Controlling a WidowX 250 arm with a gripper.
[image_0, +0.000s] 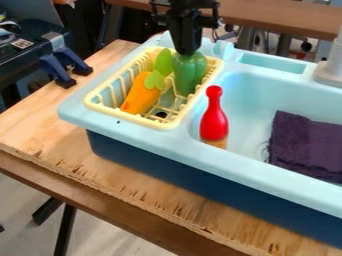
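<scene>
Camera view shows jaws closed on the green pepper (190, 71)

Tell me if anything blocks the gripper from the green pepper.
Nothing visible does: the gripper is right at the top of the green pepper. The orange carrot lies off to one side, in the yellow rack.

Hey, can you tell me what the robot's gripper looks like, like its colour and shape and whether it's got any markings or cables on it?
The gripper is black, with a wide, angular crosspiece whose ends jut out to both sides. Below that, its body narrows toward the bottom. I can't make out any markings or cables on it.
</scene>
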